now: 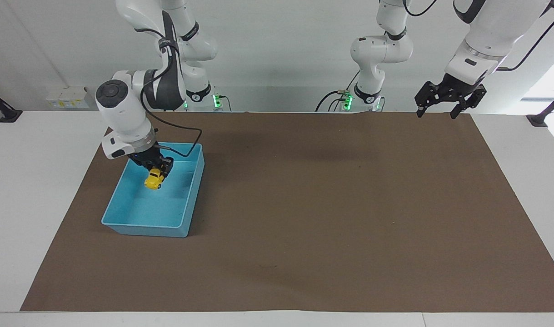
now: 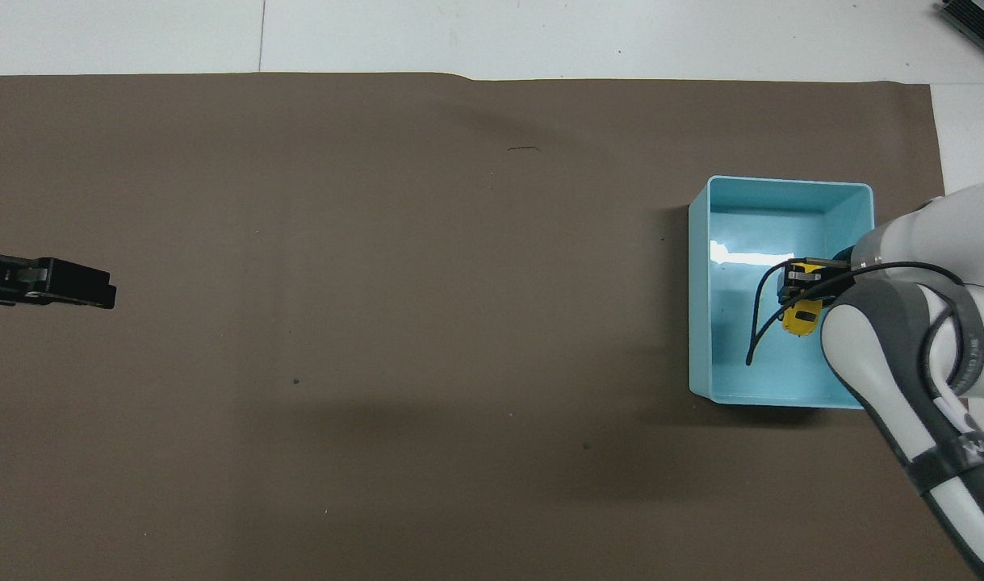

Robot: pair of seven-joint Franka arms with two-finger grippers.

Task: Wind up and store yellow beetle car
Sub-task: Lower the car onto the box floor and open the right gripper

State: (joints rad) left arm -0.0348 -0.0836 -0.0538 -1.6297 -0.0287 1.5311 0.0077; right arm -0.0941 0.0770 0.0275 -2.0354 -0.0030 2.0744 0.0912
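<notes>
- The light blue bin (image 1: 192,193) sits on the brown mat (image 1: 331,218) toward the right arm's end of the table (image 1: 36,181), its walls standing upright.
- The right gripper (image 1: 157,171) reaches down into the bin, with its fingers clamped on the yellow beetle car (image 1: 154,179) — the car hangs nose-down between them over the bin's floor.
- From the facing view I cannot tell whether the car's wheels touch the floor of the bin.
- In the overhead view the car (image 2: 800,321) shows over the middle of the bin (image 2: 701,323), partly covered by the right gripper (image 2: 801,292) and its black cable (image 2: 762,323).
- The middle of the mat carries only small dark specks.
- The left gripper (image 1: 441,110) waits in the air over the mat's corner at the left arm's end — its jaws spread wide, holding nothing.
</notes>
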